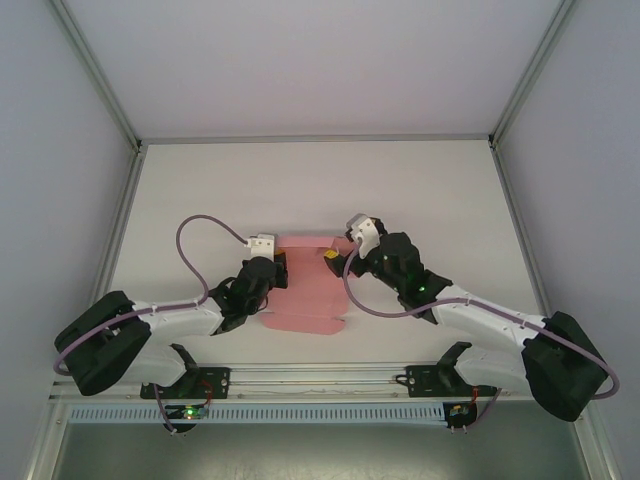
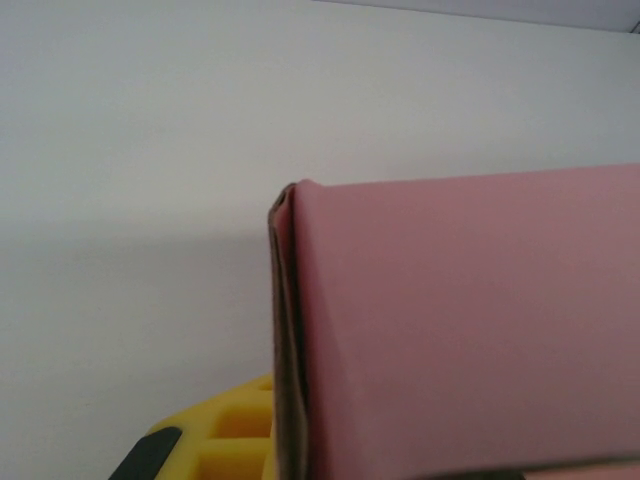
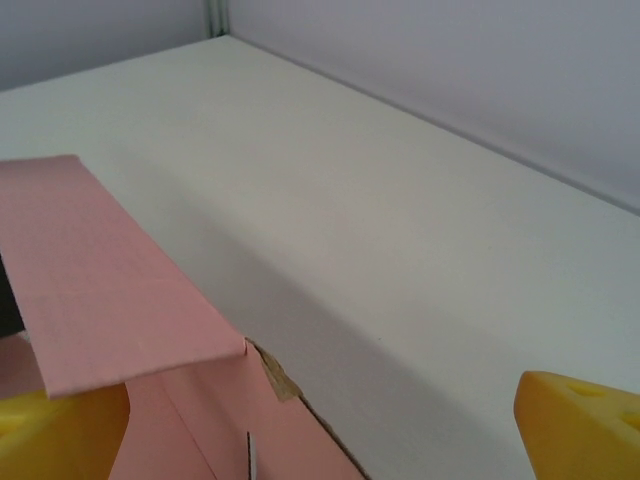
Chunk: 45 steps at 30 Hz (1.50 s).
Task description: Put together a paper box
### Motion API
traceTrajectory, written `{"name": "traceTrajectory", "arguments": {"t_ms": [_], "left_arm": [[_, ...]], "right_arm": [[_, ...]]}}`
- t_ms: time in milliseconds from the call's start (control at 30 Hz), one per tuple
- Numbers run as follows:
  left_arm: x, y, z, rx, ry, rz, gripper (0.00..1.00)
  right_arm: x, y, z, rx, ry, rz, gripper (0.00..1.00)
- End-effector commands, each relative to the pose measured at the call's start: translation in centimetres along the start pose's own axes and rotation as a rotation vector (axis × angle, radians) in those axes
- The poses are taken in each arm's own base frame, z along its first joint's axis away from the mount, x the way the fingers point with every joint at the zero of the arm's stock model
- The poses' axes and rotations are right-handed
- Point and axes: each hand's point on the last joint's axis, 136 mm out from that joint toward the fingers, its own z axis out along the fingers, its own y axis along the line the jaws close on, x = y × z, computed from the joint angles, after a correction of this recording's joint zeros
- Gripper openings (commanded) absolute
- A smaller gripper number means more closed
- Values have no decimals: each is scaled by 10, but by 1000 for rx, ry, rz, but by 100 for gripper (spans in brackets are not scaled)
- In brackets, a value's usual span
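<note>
You've got plenty of bare table (image 1: pixel 310 185) beyond the pink paper box (image 1: pixel 305 295), right out to the back wall (image 1: pixel 310 60). The middle's the tight bit: the left gripper (image 1: pixel 281 268) pinches the box's left edge, and the right gripper (image 1: pixel 336 252) hangs wide apart at its right corner, a raised flap (image 3: pixel 100 270) just beside it.

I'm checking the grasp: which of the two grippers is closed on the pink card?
The left gripper: it is shut on the left edge of the paper box, whereas the right gripper stands wide open at the opposite edge.
</note>
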Motion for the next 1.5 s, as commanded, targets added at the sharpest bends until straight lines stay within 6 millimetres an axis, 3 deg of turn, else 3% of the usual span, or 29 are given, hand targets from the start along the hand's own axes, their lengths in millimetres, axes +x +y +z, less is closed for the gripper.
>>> {"name": "traceTrajectory", "arguments": {"t_ms": [0,167,267,433,600,867,1033,1200,1467], "left_arm": [[4,-14,0,59,3,-7,0],[5,-16,3,58,4,-24,0],[6,-13,4,38,1,-38,0],[8,14,2,-106,-8,-77,0],[3,13,-4,-80,-40,-117,0],[-3,27,-14,-154,-48,-152,0],[-11,23,-22,-121,-58,-176,0],[-15,25,-29,-112,-75,-197,0],[-16,23,-32,-88,-74,-190,0]], "right_arm": [[-31,-12,-4,90,-156,96,98],[-32,-28,-11,196,-209,193,98],[-31,-26,-10,182,-205,189,98],[-23,-31,-26,222,-163,199,98],[9,-52,-53,331,-71,292,98],[59,-25,-64,159,104,343,98],[85,-26,-61,169,201,367,98],[97,-28,-51,179,246,364,98],[81,-31,-32,176,184,331,98]]}}
